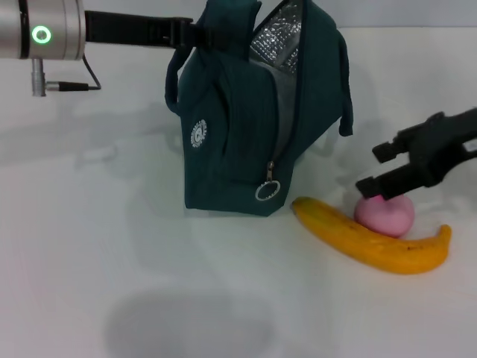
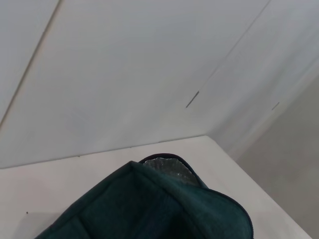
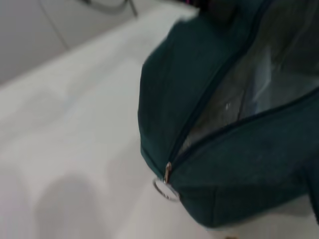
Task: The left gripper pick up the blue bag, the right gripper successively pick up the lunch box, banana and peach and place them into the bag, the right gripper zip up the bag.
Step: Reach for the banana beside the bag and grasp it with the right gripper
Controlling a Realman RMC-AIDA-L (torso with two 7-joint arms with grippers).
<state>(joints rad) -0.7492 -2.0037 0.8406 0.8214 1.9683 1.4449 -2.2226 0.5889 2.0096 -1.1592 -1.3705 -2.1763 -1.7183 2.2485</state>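
The blue bag (image 1: pixel 246 127) stands upright on the white table, unzipped down its side, with silver lining (image 1: pixel 279 37) showing at the top. My left gripper (image 1: pixel 192 33) reaches in from the left and is shut on the bag's top edge. The bag's top (image 2: pixel 164 204) fills the low part of the left wrist view. The pink peach (image 1: pixel 386 214) lies right of the bag, with the yellow banana (image 1: pixel 369 240) in front of it. My right gripper (image 1: pixel 376 170) hovers open just above the peach. The zipper ring (image 3: pixel 164 189) shows in the right wrist view. The lunch box is out of view.
The bag's carrying strap (image 1: pixel 344 82) hangs down its right side. A metal ring pull (image 1: pixel 267 191) dangles at the low end of the zipper. Bare white table (image 1: pixel 112 261) stretches in front and to the left of the bag.
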